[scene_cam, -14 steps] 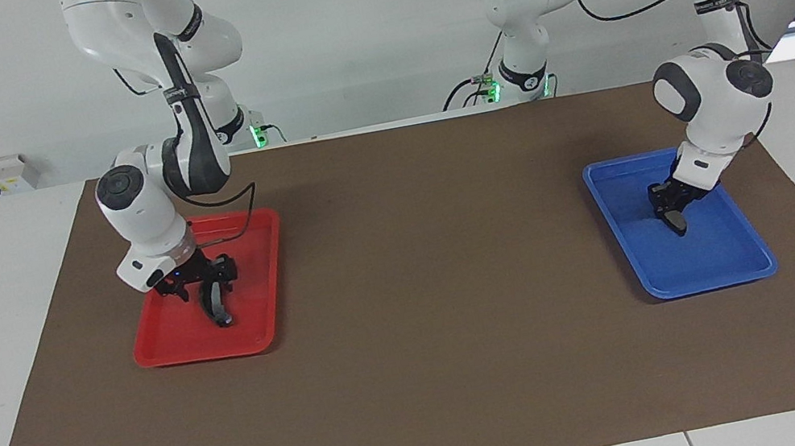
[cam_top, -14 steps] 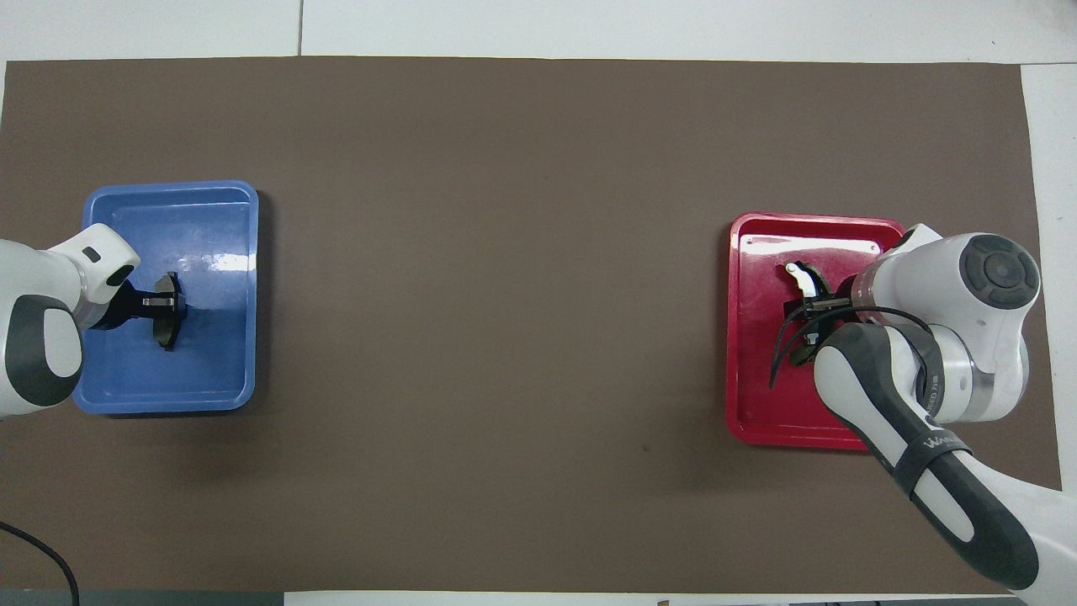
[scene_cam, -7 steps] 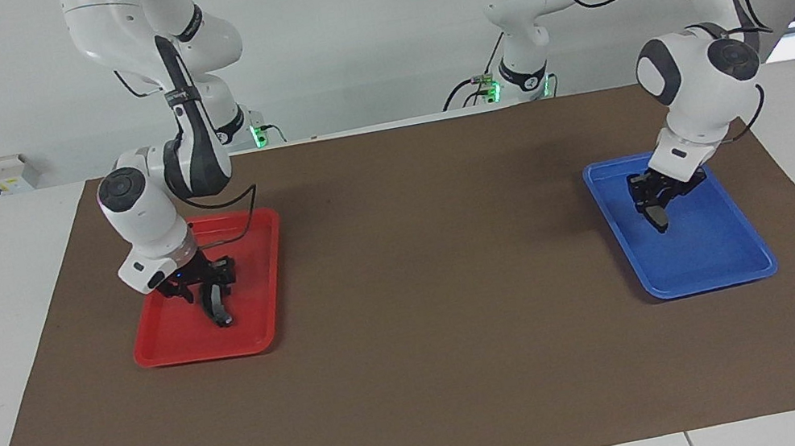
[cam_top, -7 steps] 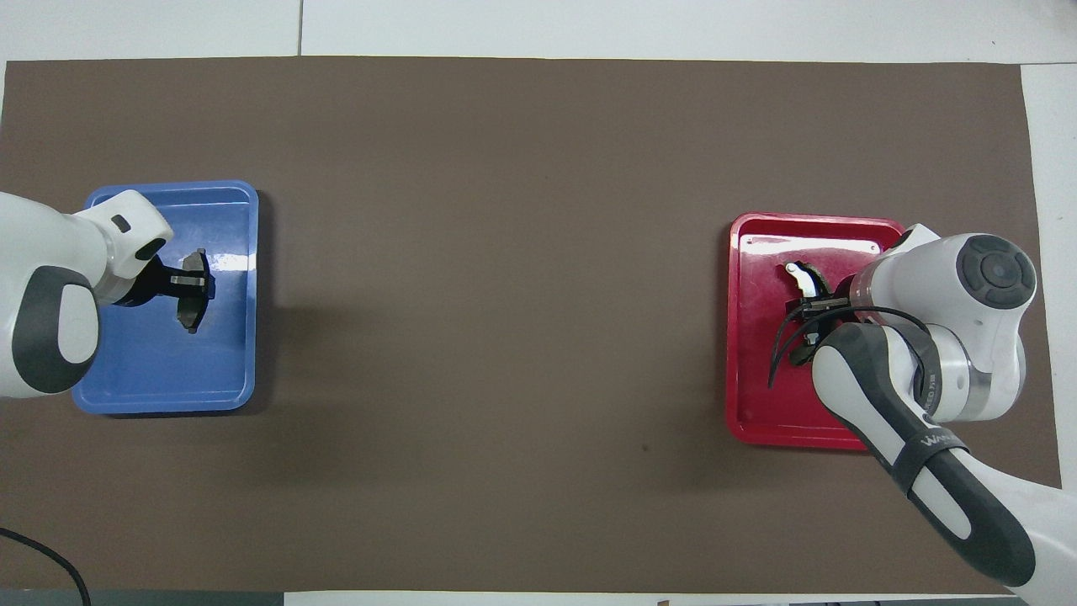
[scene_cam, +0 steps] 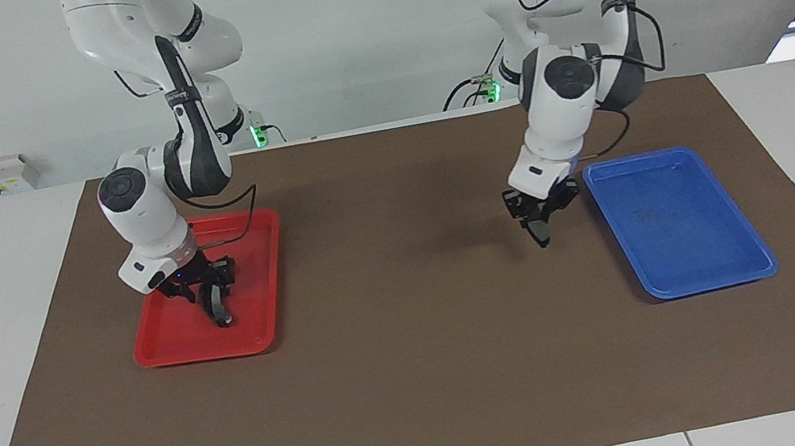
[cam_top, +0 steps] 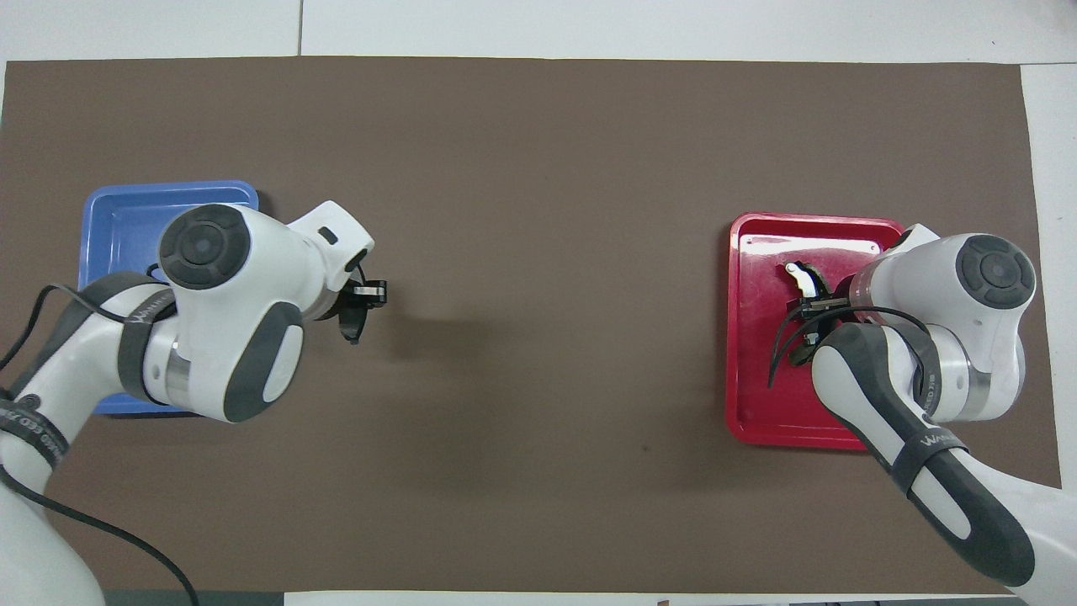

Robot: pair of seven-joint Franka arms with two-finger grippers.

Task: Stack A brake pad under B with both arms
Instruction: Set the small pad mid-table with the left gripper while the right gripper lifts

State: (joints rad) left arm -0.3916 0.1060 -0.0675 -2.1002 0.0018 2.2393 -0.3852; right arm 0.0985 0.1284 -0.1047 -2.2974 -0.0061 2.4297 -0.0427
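My left gripper [scene_cam: 538, 221] is shut on the A brake pad [scene_cam: 541, 234], a short all-dark pad that hangs from it edge-down. It is in the air over the brown mat, just beside the blue tray [scene_cam: 703, 283] toward the table's middle. In the overhead view the gripper [cam_top: 360, 294] and pad [cam_top: 351, 321] show past the arm's wrist. My right gripper [scene_cam: 204, 283] is low in the red tray [scene_cam: 200, 354], part open around B [scene_cam: 219, 310], the longer crescent pad, which stands on edge with its tip at the tray floor. B's light end [cam_top: 795, 271] shows in the overhead view.
The brown mat [scene_cam: 425, 381] covers the table between the two trays. The blue tray [cam_top: 126, 194] at the left arm's end holds nothing and is half covered by the left arm from above. The red tray [cam_top: 757, 421] lies at the right arm's end.
My left gripper has lifted the A pad out of the blue tray and swung it toward the table's middle, past the tray's rim. My right gripper with B has barely moved.
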